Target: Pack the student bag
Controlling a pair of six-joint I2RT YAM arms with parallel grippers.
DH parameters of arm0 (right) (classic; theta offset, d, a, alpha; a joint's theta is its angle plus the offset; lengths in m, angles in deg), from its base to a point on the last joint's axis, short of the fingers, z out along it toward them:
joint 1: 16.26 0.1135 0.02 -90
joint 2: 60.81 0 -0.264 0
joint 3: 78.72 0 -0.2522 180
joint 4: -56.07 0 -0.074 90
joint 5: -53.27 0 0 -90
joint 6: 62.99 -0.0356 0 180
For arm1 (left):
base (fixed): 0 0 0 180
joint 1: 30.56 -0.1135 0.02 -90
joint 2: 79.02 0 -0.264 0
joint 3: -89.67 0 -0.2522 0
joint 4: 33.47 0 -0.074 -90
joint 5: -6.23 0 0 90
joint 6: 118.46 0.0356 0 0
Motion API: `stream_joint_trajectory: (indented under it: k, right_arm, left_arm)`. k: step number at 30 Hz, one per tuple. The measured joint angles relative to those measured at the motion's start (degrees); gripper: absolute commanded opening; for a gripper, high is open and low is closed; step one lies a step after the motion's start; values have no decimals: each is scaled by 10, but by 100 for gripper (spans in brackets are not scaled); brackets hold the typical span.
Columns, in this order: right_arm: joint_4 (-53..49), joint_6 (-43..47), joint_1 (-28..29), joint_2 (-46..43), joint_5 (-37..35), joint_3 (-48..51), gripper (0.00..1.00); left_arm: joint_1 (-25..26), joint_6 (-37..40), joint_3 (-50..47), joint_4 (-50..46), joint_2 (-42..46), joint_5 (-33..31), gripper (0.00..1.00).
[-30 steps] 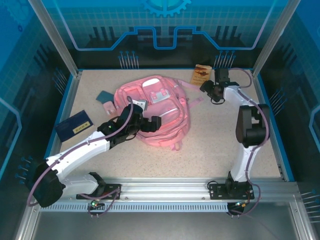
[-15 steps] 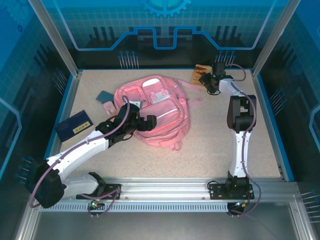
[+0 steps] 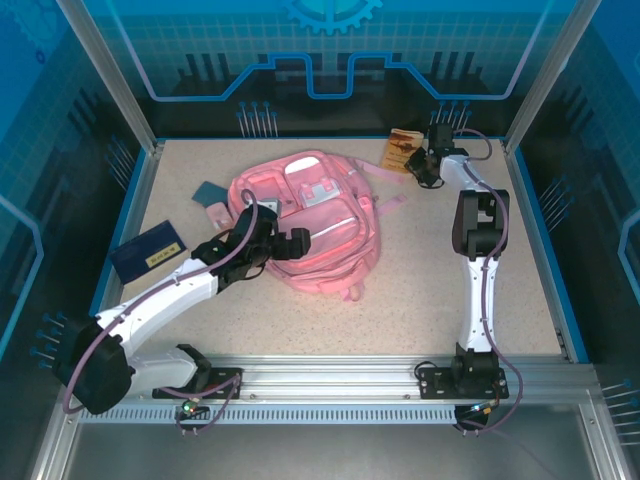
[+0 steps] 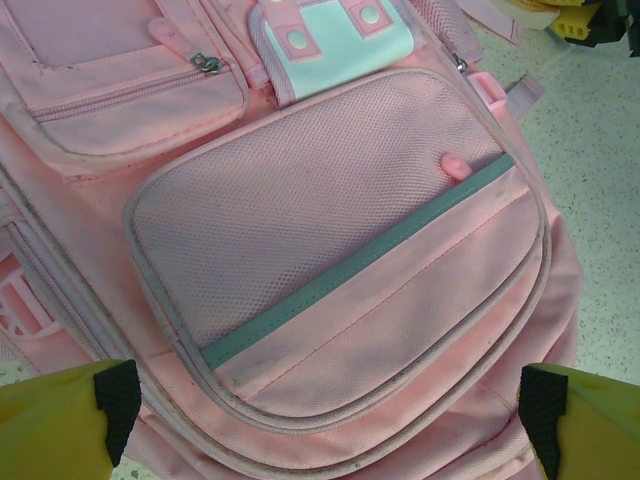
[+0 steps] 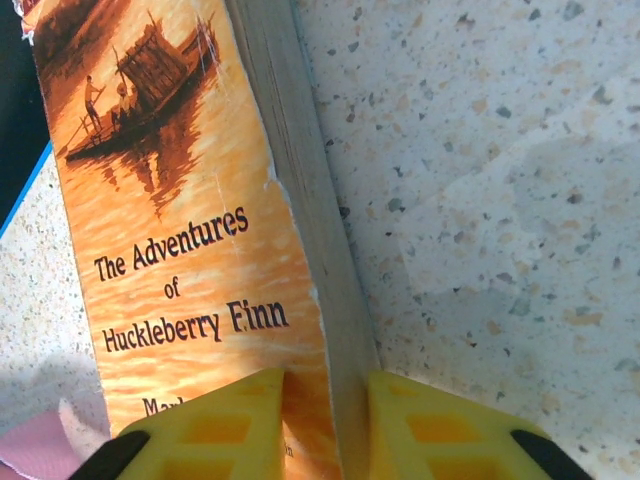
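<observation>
Yellow-fingered right hand (image 5: 325,405), arm outstretched, pinches the orange paperback (image 5: 180,250).

You've got a speckled beige tabletop (image 3: 430,270) with a blue rim. The student bag (image 3: 320,215) lies flat on it, left of centre, with pink straps trailing toward 2 and 3 o'clock. A paperback (image 3: 401,148) with an orange cover, titled The Adventures of Huckleberry Finn, sits at 1 o'clock near the far rim, apart from the bag. A dark blue book (image 3: 146,251) lies flat at 9 o'clock by the left rim, with a yellow label on its cover. A small teal piece (image 3: 209,191) and a small pink piece (image 3: 215,212) sit at 10 o'clock, just beside the bag. You can't tell what they are.
</observation>
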Motion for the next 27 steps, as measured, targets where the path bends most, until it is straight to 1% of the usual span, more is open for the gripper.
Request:
stream_joint_trajectory:
  k: [6, 11, 17, 22, 27]
  right_arm:
    - [-15, 1, -3, -6, 10, 6, 23]
    - [-28, 16, -8, -63, 10, 89, 25]
    - [-43, 49, -16, -177, 1, 251, 25]
    - [-33, 70, -35, -296, 2, 419, 27]
    - [-30, 87, -44, -405, 0, 557, 28]
  left_arm:
    - [0, -1, 0, -1, -2, 0, 99]
    - [0, -1, 0, -2, -2, 3, 99]
    - [0, -1, 0, -2, -2, 11, 99]
    - [-1, -2, 0, -2, -2, 21, 99]
    - [-3, -3, 0, 0, -2, 37, 99]
